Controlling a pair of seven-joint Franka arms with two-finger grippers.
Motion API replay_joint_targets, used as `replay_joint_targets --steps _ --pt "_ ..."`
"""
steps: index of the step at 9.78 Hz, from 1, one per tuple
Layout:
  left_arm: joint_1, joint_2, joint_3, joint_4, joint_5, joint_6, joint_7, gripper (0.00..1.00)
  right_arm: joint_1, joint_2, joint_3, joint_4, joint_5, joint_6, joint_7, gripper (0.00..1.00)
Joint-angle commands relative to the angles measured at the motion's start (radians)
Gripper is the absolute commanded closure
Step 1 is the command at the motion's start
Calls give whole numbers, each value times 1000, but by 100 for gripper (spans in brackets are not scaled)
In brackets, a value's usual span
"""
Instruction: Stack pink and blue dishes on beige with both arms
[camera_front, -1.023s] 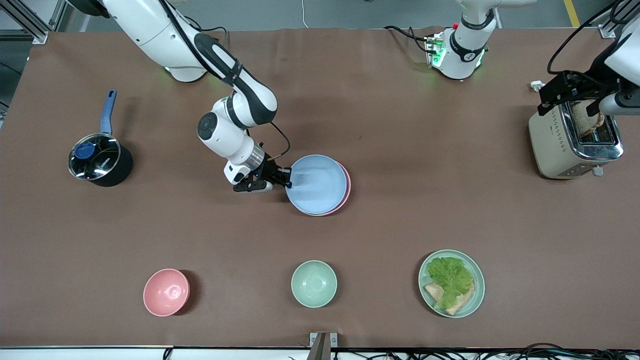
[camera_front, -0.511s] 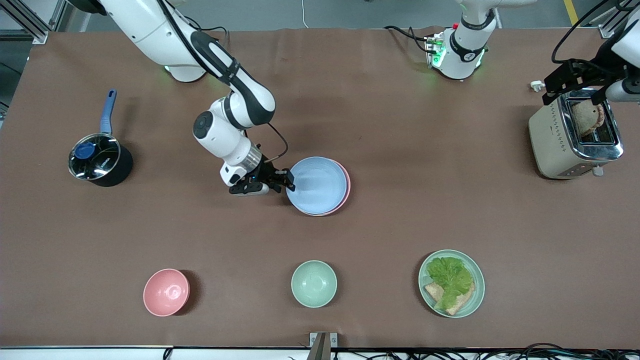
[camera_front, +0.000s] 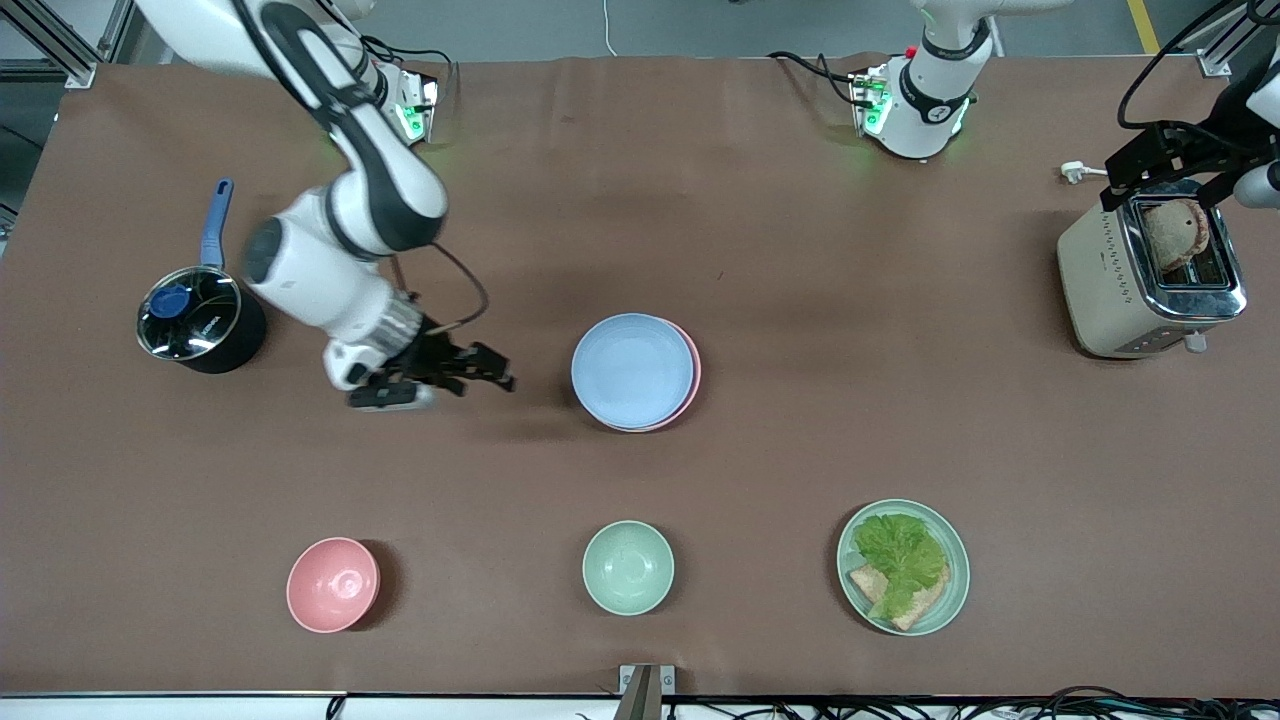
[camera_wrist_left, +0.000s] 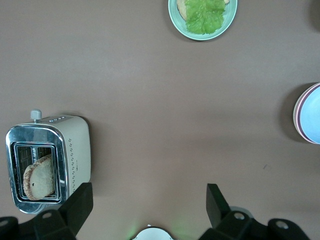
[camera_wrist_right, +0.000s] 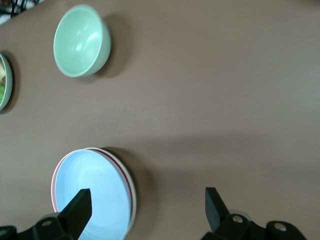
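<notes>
Worktop: brown surface carrying all the things.
Right arm: reaches from its base to bare worktop between the pot and the plate stack.
Right end effector: fingers spread apart and holding nothing, over bare worktop, clear of the stack, which lies toward the left arm's end from it.
Left end effector: fingers apart, holding nothing, over the toaster, which has bread in its slot.
Blue plate: top of the stack, toward the left arm's end from the right end effector.
Pink plate: under the blue one, only its rim showing.
Beige plate: a pale edge at the stack's bottom in the right wrist view.
</notes>
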Motion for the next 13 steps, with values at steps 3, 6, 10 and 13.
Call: replay_joint_targets --steps 3,6,10,13 --pt "-2 14 -6 -33 12 37 63 0 -48 -195 -235 104 -325 -413 12 0" --pt "-3 13 -10 -28 9 52 65 0 -43 -193 -342 368 -403 -711 4 0" --pt "0 19 -9 -7 11 53 76 0 -42 -192 -402 576 -417 -895 52 0" --pt "-2 45 -7 13 20 37 73 0 -17 -192 -455 573 -412 -896 -10 0"
